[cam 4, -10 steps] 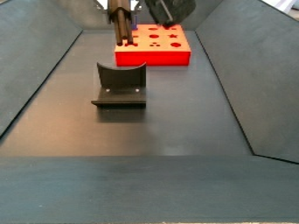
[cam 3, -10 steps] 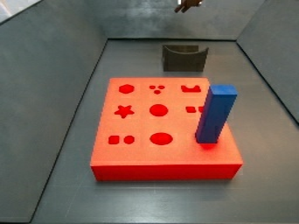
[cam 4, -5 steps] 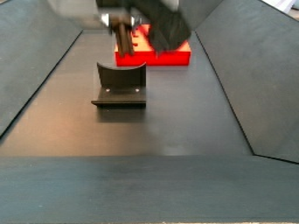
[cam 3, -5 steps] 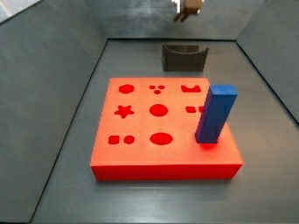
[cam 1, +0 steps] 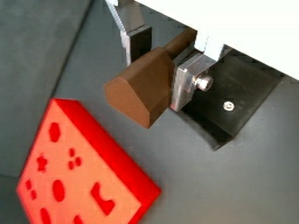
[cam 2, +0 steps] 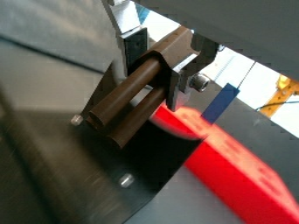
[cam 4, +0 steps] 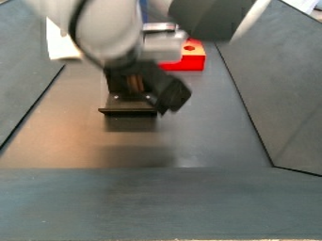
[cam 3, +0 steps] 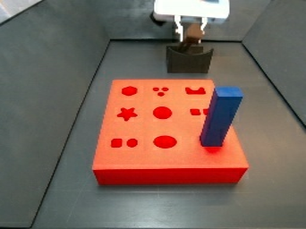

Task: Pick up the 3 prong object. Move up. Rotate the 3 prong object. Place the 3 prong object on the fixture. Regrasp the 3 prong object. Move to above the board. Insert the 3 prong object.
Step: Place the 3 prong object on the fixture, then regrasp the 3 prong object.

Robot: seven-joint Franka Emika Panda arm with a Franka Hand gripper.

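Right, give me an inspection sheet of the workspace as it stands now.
Surface: dark grey floor, bare apart from the items below.
3 prong object: brown peg clamped between the fingers, above the fixture in a side view; contact cannot be told.
Board: red-orange slab with shaped holes, flat on the floor, apart from the fixture.
Clutter: tall blue block upright on the board near one edge.
Gripper: shut on the peg, at the far end over the fixture.
Cables: a thin dark one by a yellow part beyond the cell.
Surroundings: grey sloped walls around the floor.
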